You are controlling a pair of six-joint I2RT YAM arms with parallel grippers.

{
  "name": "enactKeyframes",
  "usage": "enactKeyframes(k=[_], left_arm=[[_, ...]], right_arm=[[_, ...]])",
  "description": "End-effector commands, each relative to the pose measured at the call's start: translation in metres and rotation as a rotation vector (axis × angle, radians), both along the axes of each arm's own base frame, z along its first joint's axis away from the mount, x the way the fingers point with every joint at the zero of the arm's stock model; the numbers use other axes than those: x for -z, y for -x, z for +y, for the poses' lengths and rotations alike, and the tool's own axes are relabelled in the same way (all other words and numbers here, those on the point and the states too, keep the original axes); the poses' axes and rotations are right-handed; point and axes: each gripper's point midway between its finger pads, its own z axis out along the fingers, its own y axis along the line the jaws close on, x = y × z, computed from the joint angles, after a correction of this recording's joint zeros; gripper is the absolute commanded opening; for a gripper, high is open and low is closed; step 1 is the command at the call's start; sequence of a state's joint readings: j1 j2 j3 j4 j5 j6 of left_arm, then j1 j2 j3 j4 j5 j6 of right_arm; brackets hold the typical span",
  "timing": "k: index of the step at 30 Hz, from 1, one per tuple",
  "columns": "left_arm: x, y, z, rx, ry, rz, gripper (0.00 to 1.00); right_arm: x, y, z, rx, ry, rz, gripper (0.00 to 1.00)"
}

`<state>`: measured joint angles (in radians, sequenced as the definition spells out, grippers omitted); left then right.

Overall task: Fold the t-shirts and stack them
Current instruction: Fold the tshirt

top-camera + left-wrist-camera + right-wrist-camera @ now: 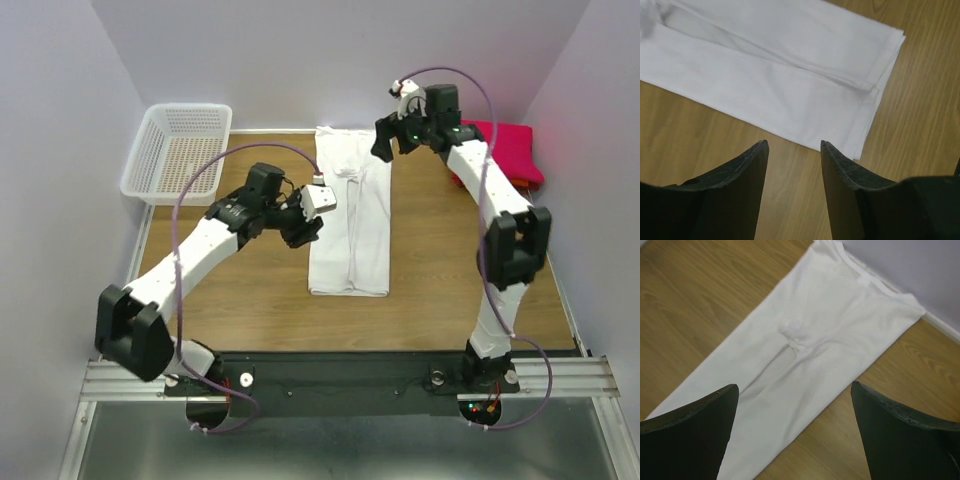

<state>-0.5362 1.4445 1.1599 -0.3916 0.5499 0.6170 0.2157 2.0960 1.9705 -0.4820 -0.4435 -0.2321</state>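
Pale lilac walls close in a wooden worktop (250, 320), with a black rail (340, 375) along its near edge where both arms are bolted. A white lattice basket (180, 150) stands well off to the left of the left jaws, in the far corner, apart from everything else. To the right of the right jaws, and partly hidden by the right arm (500, 210), lies a folded red and pink pile of t-shirts (512, 150) against the wall.

Between the two sets of jaws lies the white t-shirt (350, 215), flat on the wood as one long narrow strip, sides turned in, collar at the far wall and hem toward the arm bases. Its layered edges show at the hem corner (880, 85), and a small pucker (795, 337) sits at the far end of the central fold.

The left jaws stand moderately apart, holding nothing, over bare wood just short of the shirt's left edge. The right jaws are spread wide, holding nothing, above the shirt's collar half near its right edge.
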Motion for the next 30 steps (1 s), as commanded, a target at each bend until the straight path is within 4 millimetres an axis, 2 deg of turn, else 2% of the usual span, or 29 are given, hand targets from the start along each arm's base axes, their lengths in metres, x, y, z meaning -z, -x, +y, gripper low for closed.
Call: enactKeyframes(k=[1, 2, 3, 4, 5, 6, 7, 9, 10, 11, 12, 13, 14, 15, 17, 18, 19, 20, 24, 25, 30], left_arm=[[-0.061, 0.008, 0.003, 0.055, 0.09, -0.213, 0.61], [-0.071, 0.009, 0.003, 0.051, 0.116, -0.242, 0.62], [-0.086, 0.01, 0.003, 0.02, 0.17, -0.283, 0.68], [-0.083, 0.014, 0.006, 0.009, 0.174, -0.271, 0.72], [-0.094, 0.008, 0.005, -0.011, 0.204, -0.323, 0.77], [-0.095, 0.01, 0.006, -0.017, 0.21, -0.326, 0.82], [-0.09, 0.014, 0.011, -0.001, 0.176, -0.335, 0.92], [-0.072, 0.028, 0.015, 0.095, 0.107, -0.319, 0.9], [-0.059, 0.036, 0.019, 0.135, 0.075, -0.295, 0.85], [-0.031, 0.051, 0.028, 0.193, 0.009, -0.258, 0.77], [-0.019, 0.061, 0.03, 0.226, 0.001, -0.236, 0.74], [0.004, 0.074, 0.037, 0.248, -0.024, -0.199, 0.7], [0.012, 0.08, 0.036, 0.273, -0.024, -0.204, 0.69], [0.021, 0.084, 0.037, 0.281, -0.03, -0.204, 0.68], [0.043, 0.089, 0.037, 0.295, -0.045, -0.214, 0.65], [0.051, 0.092, 0.036, 0.323, -0.064, -0.231, 0.64], [0.066, 0.096, 0.039, 0.336, -0.083, -0.214, 0.63], [0.07, 0.094, 0.037, 0.341, -0.09, -0.226, 0.63], [0.088, 0.093, 0.03, 0.368, -0.109, -0.211, 0.62], [0.094, 0.095, 0.026, 0.381, -0.116, -0.193, 0.62], [0.104, 0.096, 0.011, 0.415, -0.119, -0.183, 0.61]], right_arm=[[-0.085, 0.052, 0.002, -0.115, -0.038, -0.178, 1.0], [-0.085, 0.064, 0.003, -0.14, -0.039, -0.167, 1.0], [-0.089, 0.086, 0.0, -0.185, -0.014, -0.191, 1.0], [-0.088, 0.101, 0.0, -0.206, -0.026, -0.173, 1.0], [-0.091, 0.122, 0.005, -0.299, -0.024, -0.198, 1.0], [-0.081, 0.137, 0.005, -0.338, -0.015, -0.195, 1.0], [-0.07, 0.165, 0.007, -0.386, 0.015, -0.204, 0.99], [-0.043, 0.193, 0.007, -0.433, 0.088, -0.179, 0.94], [-0.035, 0.211, 0.014, -0.479, 0.112, -0.182, 0.92], [-0.008, 0.233, 0.008, -0.514, 0.164, -0.164, 0.91], [0.002, 0.248, 0.014, -0.558, 0.187, -0.171, 0.86], [0.017, 0.259, 0.013, -0.584, 0.208, -0.156, 0.83], [0.039, 0.273, 0.009, -0.611, 0.245, -0.141, 0.77], [0.05, 0.283, 0.012, -0.636, 0.253, -0.131, 0.74], [0.063, 0.292, 0.015, -0.655, 0.259, -0.129, 0.68], [0.078, 0.299, 0.018, -0.669, 0.274, -0.14, 0.64], [0.082, 0.301, 0.02, -0.681, 0.282, -0.156, 0.63], [0.094, 0.305, 0.019, -0.701, 0.304, -0.166, 0.62], [0.112, 0.315, 0.026, -0.774, 0.331, -0.191, 0.58], [0.123, 0.321, 0.024, -0.79, 0.341, -0.174, 0.58], [0.145, 0.315, 0.023, -0.81, 0.388, -0.208, 0.56]])
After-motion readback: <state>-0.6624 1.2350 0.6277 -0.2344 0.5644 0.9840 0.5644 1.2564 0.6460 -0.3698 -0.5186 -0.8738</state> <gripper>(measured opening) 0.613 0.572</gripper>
